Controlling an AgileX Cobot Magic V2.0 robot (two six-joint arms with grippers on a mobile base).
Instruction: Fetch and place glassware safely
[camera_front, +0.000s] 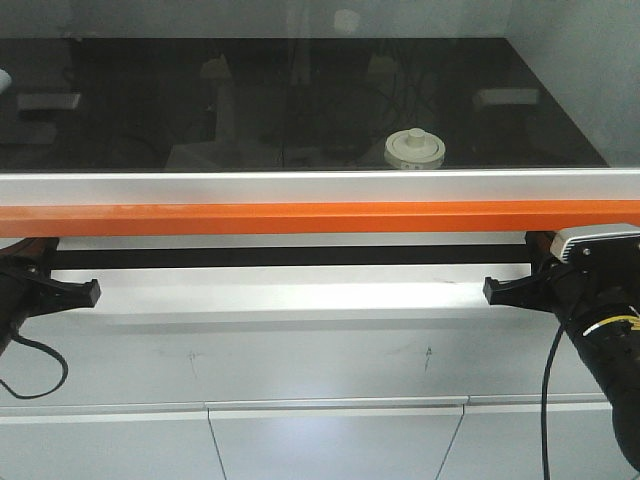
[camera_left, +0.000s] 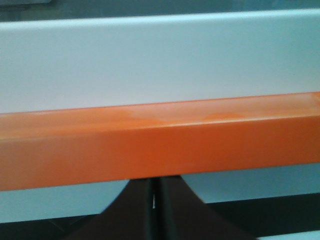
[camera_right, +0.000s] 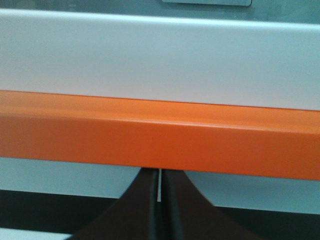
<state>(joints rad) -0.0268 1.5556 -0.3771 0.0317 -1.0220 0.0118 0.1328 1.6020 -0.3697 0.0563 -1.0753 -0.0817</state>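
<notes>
Both my claws are closed with nothing between the fingers; the left claw (camera_left: 153, 183) and right claw (camera_right: 159, 176) have their tips hidden beneath the orange bar (camera_front: 300, 216). The jar (camera_front: 413, 150) stands near the bench's (camera_front: 150, 110) front edge, right of middle.

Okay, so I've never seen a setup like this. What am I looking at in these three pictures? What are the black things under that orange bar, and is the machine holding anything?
This is a two-armed robot on a mobile base. The wide picture looks forward from the robot, and the other two come from cameras mounted on its wrists. The black claws low on each side are its left gripper and right gripper. Both sit just under the orange bar, which runs along a white frame. In the wrist pictures each gripper looks shut and holds nothing. Beyond the bar, apparently behind reflective glass, a dark surface carries one small jar with a cream, knobbed lid. That is the glassware to fetch, and nothing is touching it yet.
</notes>
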